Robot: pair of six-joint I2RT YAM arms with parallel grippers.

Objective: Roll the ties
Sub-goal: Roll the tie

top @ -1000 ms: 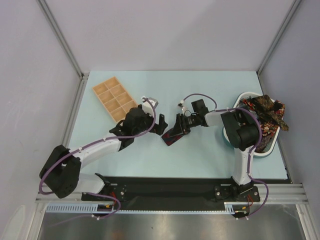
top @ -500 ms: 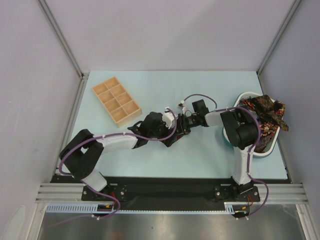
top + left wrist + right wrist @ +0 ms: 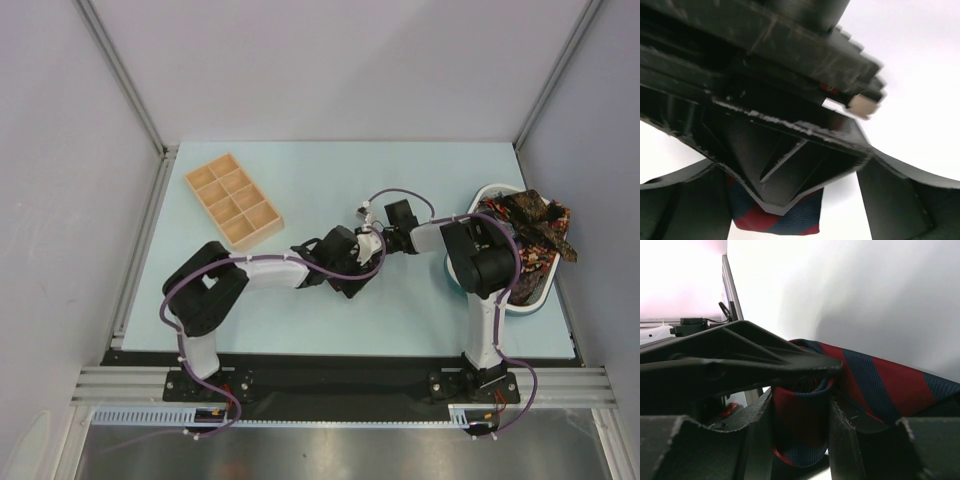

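A dark navy tie with red stripes (image 3: 875, 380) lies on the pale blue table, one end rolled into a coil (image 3: 800, 420). My right gripper (image 3: 800, 415) is shut on that coil; in the top view it (image 3: 368, 250) sits at the table's middle. My left gripper (image 3: 350, 278) has come against it from the left and covers most of the tie there. In the left wrist view its fingers (image 3: 680, 210) stand wide apart, open, around the right gripper's finger, with the tie's end (image 3: 777, 220) showing below. More ties (image 3: 530, 225) are piled at the right.
A wooden compartment tray (image 3: 232, 200) lies at the back left. A white oval basket (image 3: 520, 300) holding the tie pile stands at the right edge beside the right arm. Grey walls enclose the table on three sides.
My left arm has swung right, from beside the wooden tray to the tie at the right gripper. The right arm and the tie have stayed in place.
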